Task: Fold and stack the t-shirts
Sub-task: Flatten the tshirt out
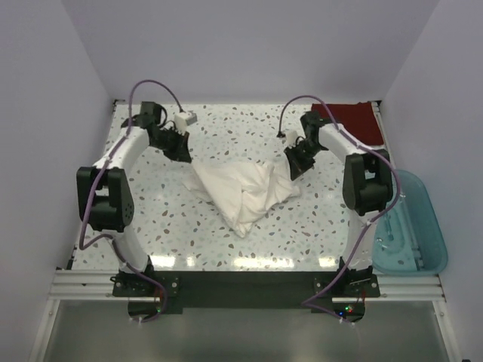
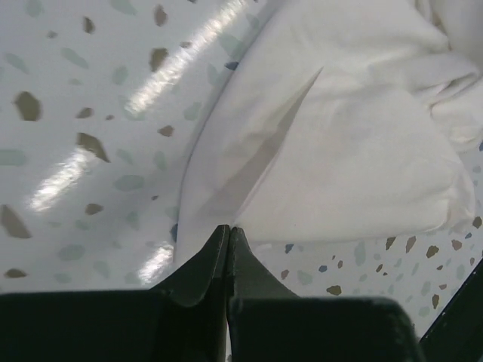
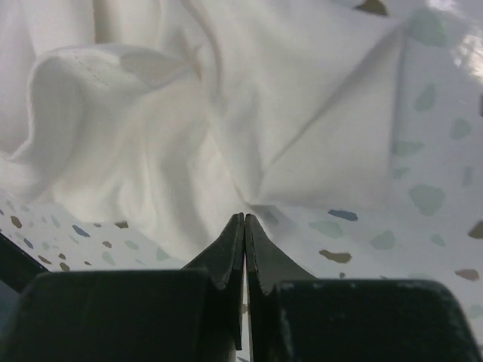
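The white t-shirt (image 1: 245,192) lies crumpled in the middle of the table (image 1: 226,128), between the two arms, with many folds and one point towards the near edge. The dark red t-shirt (image 1: 351,121) lies as a flat folded rectangle in the far right corner of the table, well apart from the white one. A teal bin (image 1: 411,226) stands beyond the right edge of the table, beside the right arm.

The left end effector (image 1: 183,156) is raised at the far left corner of the white t-shirt. In the left wrist view its fingers (image 2: 215,256) are pressed together, and the tips meet exactly on the edge of the cloth (image 2: 339,151); a long crease runs away from them. It pinches this edge.

The right end effector (image 1: 293,172) is at the far right corner of the same t-shirt. In the right wrist view its fingers (image 3: 226,253) are also closed with no gap, and a corner of the cloth (image 3: 151,136) comes together at the tips, so it holds that corner.
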